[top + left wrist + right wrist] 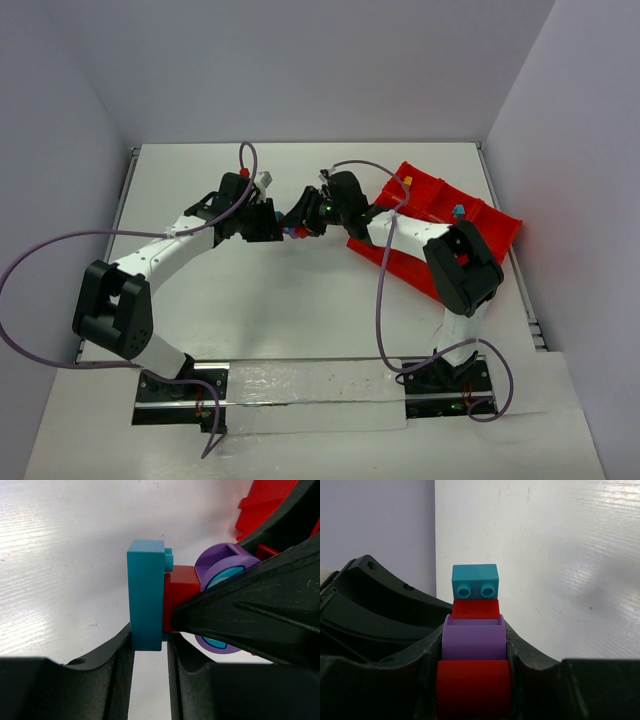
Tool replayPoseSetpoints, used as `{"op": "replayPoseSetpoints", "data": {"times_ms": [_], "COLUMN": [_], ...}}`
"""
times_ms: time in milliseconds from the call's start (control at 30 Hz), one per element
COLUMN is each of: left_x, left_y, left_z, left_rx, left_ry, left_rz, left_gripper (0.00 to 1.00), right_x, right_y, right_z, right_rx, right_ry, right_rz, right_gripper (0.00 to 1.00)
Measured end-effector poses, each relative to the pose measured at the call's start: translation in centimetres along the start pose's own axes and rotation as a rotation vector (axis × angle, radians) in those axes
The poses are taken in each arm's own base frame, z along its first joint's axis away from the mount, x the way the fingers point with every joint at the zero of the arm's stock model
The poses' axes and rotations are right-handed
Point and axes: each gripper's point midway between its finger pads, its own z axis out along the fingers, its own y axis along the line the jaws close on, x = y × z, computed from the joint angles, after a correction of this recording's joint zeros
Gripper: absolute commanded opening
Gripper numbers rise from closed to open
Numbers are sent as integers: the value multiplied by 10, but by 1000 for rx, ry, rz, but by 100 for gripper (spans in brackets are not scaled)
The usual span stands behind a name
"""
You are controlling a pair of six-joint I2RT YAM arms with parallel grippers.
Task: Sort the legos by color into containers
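Note:
Above the table's middle, both grippers meet on one joined stack of legos [291, 231]. My left gripper [150, 645] is shut on the teal-blue brick [146, 595] at one end. A red brick [180, 587] joins it to the rounded purple piece [220, 562]. My right gripper [474, 645] is shut on that purple piece [474, 640], with another red piece [473, 687] deeper between its fingers. The teal brick [475, 580] and red brick [475, 608] stick out past its tips. The red tray of containers [500, 222] lies at the right.
The tray holds a small yellow piece [407, 182] and a small blue piece [457, 211] in separate compartments. My right arm [420, 235] lies across the tray's near part. Purple cables loop off both arms. Walls close in the table on three sides.

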Motion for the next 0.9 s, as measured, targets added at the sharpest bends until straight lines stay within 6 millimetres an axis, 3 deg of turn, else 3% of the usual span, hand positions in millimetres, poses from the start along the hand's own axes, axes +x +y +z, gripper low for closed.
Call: {"op": "replayPoseSetpoints", "data": {"times_ms": [167,300,467,567,900], "left_x": [1,2,-20,-23,-21], "left_y": [1,1,27,31,31], "left_z": [-1,-4,-18,-20,-18], "left_rx": [1,25,-15,-23,-24], "left_ry": [7,20,-52,-60,-46], "left_rz": [2,0,-32,-34,-24], "left_gripper": [0,0,0,0,0], "right_x": [0,1,-13,-22,-24], "right_y": [-3,-9,-49,-62,-69], "right_z": [-2,-15,-38,-46,-54], "right_rx": [0,-12,61,91,199], "right_ry": [-6,-25,-52,-64,-32], "right_rz": [-1,-6,29,32,-70], "right_gripper": [0,0,0,0,0]}}
